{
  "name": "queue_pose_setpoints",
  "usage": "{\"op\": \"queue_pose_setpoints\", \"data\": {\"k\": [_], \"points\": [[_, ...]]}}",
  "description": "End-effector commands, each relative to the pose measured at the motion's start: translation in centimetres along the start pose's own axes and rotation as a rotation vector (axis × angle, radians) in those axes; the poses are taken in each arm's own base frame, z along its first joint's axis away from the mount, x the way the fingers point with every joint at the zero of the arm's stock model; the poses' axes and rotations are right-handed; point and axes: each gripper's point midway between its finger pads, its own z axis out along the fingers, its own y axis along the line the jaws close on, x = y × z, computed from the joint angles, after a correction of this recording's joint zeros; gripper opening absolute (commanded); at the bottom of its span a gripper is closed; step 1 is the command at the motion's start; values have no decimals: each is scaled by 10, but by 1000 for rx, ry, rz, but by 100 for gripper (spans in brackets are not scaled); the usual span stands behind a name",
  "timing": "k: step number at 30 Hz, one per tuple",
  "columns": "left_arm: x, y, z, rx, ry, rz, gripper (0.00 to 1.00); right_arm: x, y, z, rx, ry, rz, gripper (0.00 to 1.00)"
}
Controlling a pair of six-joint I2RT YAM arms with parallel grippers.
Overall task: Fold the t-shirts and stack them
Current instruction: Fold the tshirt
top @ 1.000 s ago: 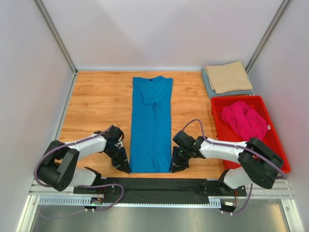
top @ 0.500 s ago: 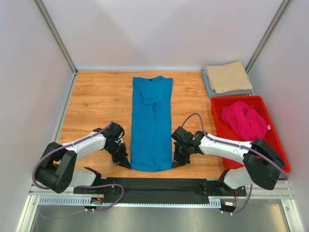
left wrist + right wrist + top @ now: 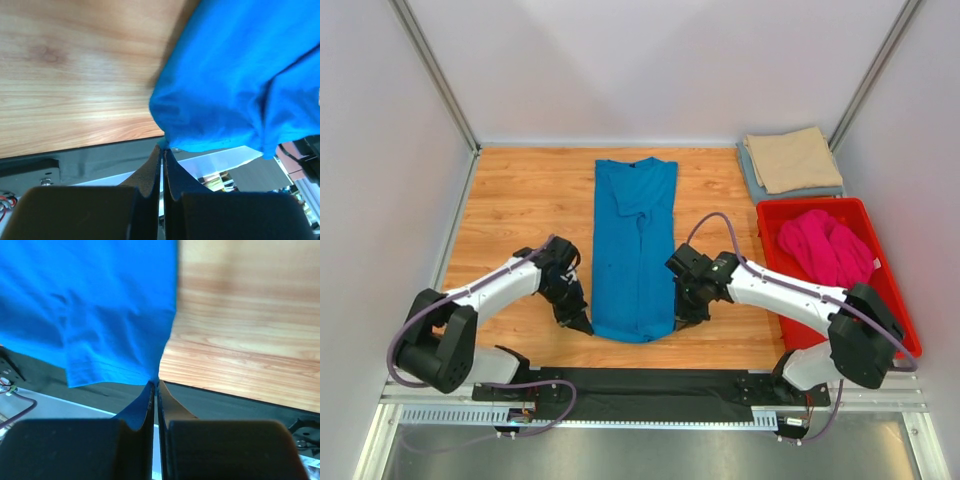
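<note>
We've got the long bright blue cloth t-shirt (image 3: pixel 635 230) lying down the middle of the light wooden surface (image 3: pixel 520 200), folded into a narrow strip with the collar at the far end. Our left hand (image 3: pixel 583 324) is pinched fully closed on the near left corner of the hem. Our right hand (image 3: pixel 682 320) is clamped just as tight on the near right corner, so the near end looks a bit raised off the wood and curves in between them. Both wrist views show the jaws pressed flat together with blue fabric caught right at the tips. Over in the far right corner, the folded tan beige t-shirt (image 3: pixel 795 157) sits on top of the folded grey-blue t-shirt (image 3: pixel 758 182). The crumpled magenta pink t-shirt (image 3: pixel 825 248) is in the red plastic bin (image 3: pixel 883 280) along the right edge.
</note>
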Motion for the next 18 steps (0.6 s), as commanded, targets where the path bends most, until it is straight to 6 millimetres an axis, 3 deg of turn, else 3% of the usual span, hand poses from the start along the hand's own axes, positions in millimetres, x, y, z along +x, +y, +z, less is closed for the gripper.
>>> {"op": "queue_pose_setpoints", "data": {"k": [1,6,8,10,11,12,13,15,17,18], "points": [[-21,-23,-20,19,-35,8,0,-26,3,-14,70,-62,-90,0],[-52,-42,-31,16,-44,1,0,-70,9,-31,104,-115,-104,0],[-74,-53,-37,48,-56,-28,0,-87,4,-29,124,-114,-108,0],[-97,-68,-47,79,-86,-19,0,-105,11,-31,95,-115,-116,0],[-105,-69,-41,59,-66,-30,0,-116,8,-31,97,-120,-125,0],[-119,-80,-50,78,-85,-23,0,-131,16,-32,94,-131,-131,0],[-128,-81,-42,59,-64,-34,0,-144,15,-34,99,-149,-124,0],[-150,-96,-51,84,-93,-32,0,-172,25,-37,92,-172,-124,0],[-168,-99,-48,62,-101,-55,0,-192,24,-38,94,-156,-97,0],[-181,-108,-59,71,-135,-53,0,-201,20,-25,113,-125,-95,0]]}}
